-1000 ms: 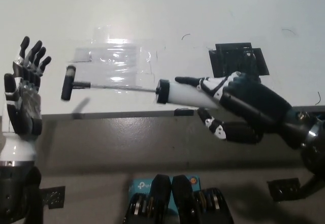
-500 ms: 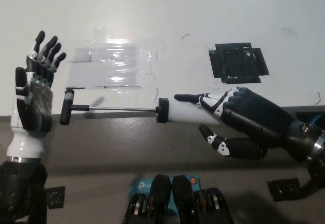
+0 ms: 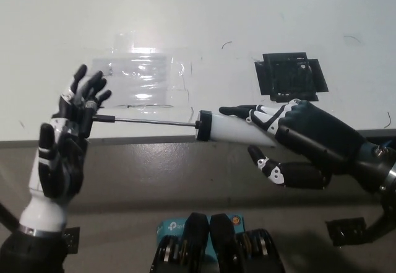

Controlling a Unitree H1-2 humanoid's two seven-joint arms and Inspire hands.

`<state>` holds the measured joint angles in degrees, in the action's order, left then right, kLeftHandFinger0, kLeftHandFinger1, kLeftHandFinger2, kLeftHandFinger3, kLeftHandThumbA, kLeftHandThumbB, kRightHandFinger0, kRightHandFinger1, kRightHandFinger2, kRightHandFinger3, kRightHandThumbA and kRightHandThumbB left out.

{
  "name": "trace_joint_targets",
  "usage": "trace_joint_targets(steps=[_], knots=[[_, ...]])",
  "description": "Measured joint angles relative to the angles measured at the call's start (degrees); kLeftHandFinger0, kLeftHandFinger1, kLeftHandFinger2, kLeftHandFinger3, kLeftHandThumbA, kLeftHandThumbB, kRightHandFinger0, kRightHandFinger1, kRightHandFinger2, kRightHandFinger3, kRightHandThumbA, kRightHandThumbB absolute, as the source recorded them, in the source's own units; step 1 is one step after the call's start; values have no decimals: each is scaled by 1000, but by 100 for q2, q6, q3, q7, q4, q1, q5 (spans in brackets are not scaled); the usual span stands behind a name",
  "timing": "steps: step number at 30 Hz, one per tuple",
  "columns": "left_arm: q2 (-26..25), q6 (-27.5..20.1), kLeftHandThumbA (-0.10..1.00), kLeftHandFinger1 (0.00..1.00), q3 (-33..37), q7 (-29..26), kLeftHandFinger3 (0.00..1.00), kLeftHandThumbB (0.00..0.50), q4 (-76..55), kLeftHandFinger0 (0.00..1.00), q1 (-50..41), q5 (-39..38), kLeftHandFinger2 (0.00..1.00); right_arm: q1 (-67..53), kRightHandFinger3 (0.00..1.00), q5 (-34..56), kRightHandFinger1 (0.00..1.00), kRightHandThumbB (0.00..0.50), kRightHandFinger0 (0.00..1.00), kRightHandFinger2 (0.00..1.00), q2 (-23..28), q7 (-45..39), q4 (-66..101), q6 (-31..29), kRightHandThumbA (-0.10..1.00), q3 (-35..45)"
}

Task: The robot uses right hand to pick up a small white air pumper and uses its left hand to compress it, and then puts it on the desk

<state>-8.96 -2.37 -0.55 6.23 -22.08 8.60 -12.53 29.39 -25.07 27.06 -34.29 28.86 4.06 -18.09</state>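
Under both hands lies the desk (image 3: 185, 25); my right hand (image 3: 297, 137) is clamped on the pump (image 3: 232, 127) barrel, held level. My left hand (image 3: 68, 143), fingers spread, meets the handle. Light, stiff plastic; thin rod could bend.

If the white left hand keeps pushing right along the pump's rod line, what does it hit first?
Probably the black collar capping the small white air pumper held in the black right hand; the left hand looks already at the handle, though depth is unclear.
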Motion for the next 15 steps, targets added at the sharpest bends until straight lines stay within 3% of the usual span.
trace_joint_targets(steps=[6, 10, 15], knots=[[59, 101, 1000, 1000, 156, 4, 1000, 280, -105, 1000, -19, -2, 1000, 0, 739, 1, 531, 178, 0, 895, -1, -19, -1, 9, -100, 0], [87, 143, 1000, 1000, 212, 5, 1000, 294, -104, 1000, -13, 3, 1000, 1, 739, -1, 526, 192, 0, 888, -11, -64, -1, 16, -100, 0], [106, 183, 1000, 1000, 276, 6, 1000, 287, -103, 1000, -7, 15, 1000, 2, 741, -2, 521, 174, 0, 881, -24, -123, -2, 39, -100, -1]])
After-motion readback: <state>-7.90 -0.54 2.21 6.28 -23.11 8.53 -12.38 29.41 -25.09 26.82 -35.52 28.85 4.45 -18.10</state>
